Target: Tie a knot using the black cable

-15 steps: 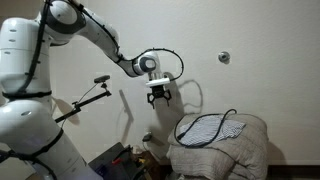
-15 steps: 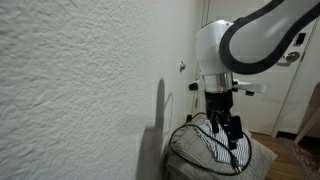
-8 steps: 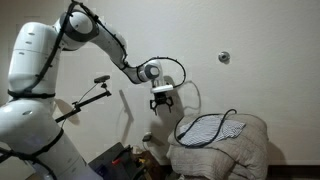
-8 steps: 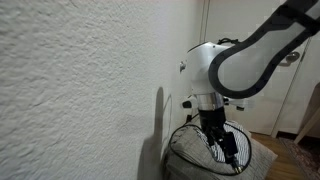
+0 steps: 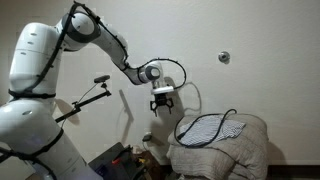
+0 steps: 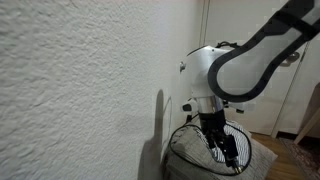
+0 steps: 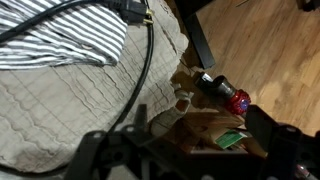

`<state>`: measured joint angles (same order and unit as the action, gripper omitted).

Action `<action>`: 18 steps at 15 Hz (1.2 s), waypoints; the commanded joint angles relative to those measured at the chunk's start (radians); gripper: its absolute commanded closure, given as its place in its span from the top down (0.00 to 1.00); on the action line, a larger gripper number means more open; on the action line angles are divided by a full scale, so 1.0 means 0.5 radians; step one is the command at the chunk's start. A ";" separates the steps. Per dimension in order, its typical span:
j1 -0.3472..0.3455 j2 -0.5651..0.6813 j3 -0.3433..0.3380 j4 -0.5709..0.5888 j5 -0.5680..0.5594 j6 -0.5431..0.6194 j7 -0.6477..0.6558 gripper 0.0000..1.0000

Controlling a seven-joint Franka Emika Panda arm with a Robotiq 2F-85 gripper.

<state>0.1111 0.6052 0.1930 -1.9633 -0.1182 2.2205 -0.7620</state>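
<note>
Only the wrist view shows the wooden floor (image 7: 265, 45) at upper right, a red-and-black object (image 7: 226, 94) at centre right, and the black cable (image 7: 149, 60) close up. The cable is thin and dark, curving from a striped cloth (image 7: 60, 40) at upper left down over a quilted cover (image 7: 60, 115). In an exterior view the end effector (image 5: 161, 98) hangs released, jaws apart and empty, up and left of the cable's loose loops on the cloth at lower right.

Both exterior views dim, warm indoor light, low resolution. Gripper (image 5: 160, 103) throws soft shadow to its right on wall (image 5: 260, 90). Arm (image 6: 240, 70) slightly soft, left of frame in one, right in the other. Wrist view brighter; bottom edge dark, blurred; wood floor (image 7: 270, 50) upper right well lit.
</note>
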 commanded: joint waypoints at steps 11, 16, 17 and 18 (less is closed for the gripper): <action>0.128 0.590 -0.055 0.494 -0.266 -0.030 0.124 1.00; 0.164 0.612 -0.082 0.584 -0.332 -0.076 0.248 1.00; 0.165 0.636 -0.081 0.613 -0.336 -0.085 0.265 1.00; 0.166 0.657 -0.085 0.637 -0.340 -0.087 0.275 1.00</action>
<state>0.1785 0.9031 0.1619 -1.7010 -0.2629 2.2131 -0.6668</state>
